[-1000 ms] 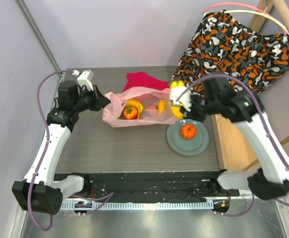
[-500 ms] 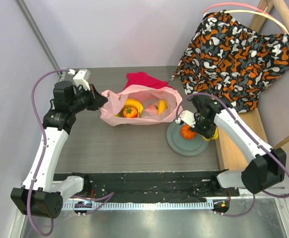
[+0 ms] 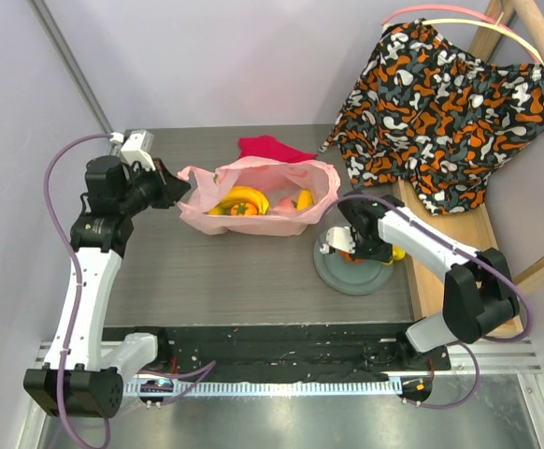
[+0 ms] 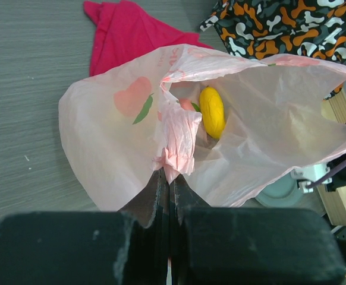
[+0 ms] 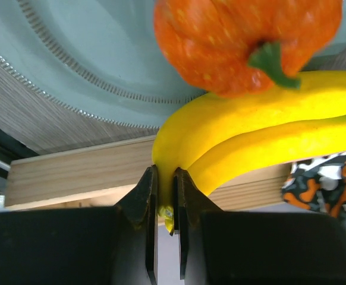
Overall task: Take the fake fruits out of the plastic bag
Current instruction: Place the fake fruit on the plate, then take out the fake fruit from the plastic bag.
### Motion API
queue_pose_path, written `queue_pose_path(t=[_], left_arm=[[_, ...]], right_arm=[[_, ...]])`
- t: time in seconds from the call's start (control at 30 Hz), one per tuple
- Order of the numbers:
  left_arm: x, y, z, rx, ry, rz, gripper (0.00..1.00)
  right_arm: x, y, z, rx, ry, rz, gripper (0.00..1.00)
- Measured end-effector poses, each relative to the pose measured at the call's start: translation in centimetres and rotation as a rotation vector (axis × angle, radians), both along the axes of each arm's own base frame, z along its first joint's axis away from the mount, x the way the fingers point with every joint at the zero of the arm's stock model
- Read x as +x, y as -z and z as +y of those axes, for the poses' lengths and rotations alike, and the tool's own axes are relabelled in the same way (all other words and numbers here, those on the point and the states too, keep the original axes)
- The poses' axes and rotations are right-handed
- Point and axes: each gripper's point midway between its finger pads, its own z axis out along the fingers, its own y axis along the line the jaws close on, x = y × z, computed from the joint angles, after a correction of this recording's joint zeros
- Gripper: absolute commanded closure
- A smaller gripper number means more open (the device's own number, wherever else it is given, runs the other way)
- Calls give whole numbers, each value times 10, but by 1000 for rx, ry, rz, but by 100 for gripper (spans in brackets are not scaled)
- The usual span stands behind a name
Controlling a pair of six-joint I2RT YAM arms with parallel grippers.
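The pale-pink plastic bag (image 3: 272, 223) lies open on the table, with yellow bananas (image 3: 244, 198), an orange fruit (image 3: 245, 210) and another yellow fruit (image 3: 305, 199) inside. My left gripper (image 3: 173, 193) is shut on the bag's bunched left handle (image 4: 176, 148) and holds that edge up; a yellow fruit (image 4: 211, 111) shows through the mouth. My right gripper (image 5: 164, 178) is low over the grey-green plate (image 3: 347, 279), shut on the stem end of a banana bunch (image 5: 250, 130). The bunch lies against an orange fruit (image 5: 244, 41) on the plate (image 5: 72, 47).
A red cloth (image 3: 270, 149) lies behind the bag. A wooden rack (image 3: 445, 229) with a patterned orange, black and white cloth (image 3: 440, 94) stands along the right side. The plate sits close to the wooden edge (image 5: 78, 172).
My right arm has swung down from above the bag's right end to the plate, carrying the banana bunch. My left gripper has drawn the bag's handle a little to the left.
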Motion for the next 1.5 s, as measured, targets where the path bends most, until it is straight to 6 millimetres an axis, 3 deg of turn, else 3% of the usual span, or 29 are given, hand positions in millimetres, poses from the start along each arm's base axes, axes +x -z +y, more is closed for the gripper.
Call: queue_pose_path(t=[0.13,0.23,0.27,0.37,0.4,0.5,0.63,0.87,0.93,1.0,1.37,1.43,1.5], left_arm=[[-1,-2,3,-3,-10,-5,100],[-2,-3,3,-5,-9,-7,100],[-2,-3,3,-6,-7,-8,100],[-3,-4,3,-7,-3,-10,100],[-3,-4,2,-8,-2,-11,100],[-4,-6,2,-9,1,-16,100],[-6,-8,2,-10,3,-23,100],[-7,-9,1,-12,9,-27,100],[-8,-9,0,-13,11,-27,100],[-8,-9,0,-13,12,-27,100],[-10,-9,-1,-7,28,-28,100],[-12,-8,0,9,34,-24,100],[-16,-6,0,24,38,-16,100]], right_arm=[[-8,11,15,-77,-118,14,96],[-14,21,18,-187,-177,50,74],[-15,24,17,-225,-185,60,61],[-16,35,13,-294,-188,83,45],[-17,40,10,-312,-192,93,15],[-19,45,7,-344,-184,120,2],[-11,32,27,-303,-160,128,0],[18,-24,116,-40,-156,20,0],[19,-34,132,10,-168,-1,1],[15,-39,141,34,-183,-5,0],[-9,-43,146,98,-186,92,0],[-7,-63,165,218,-200,81,0],[1,-99,191,399,-224,6,0]])
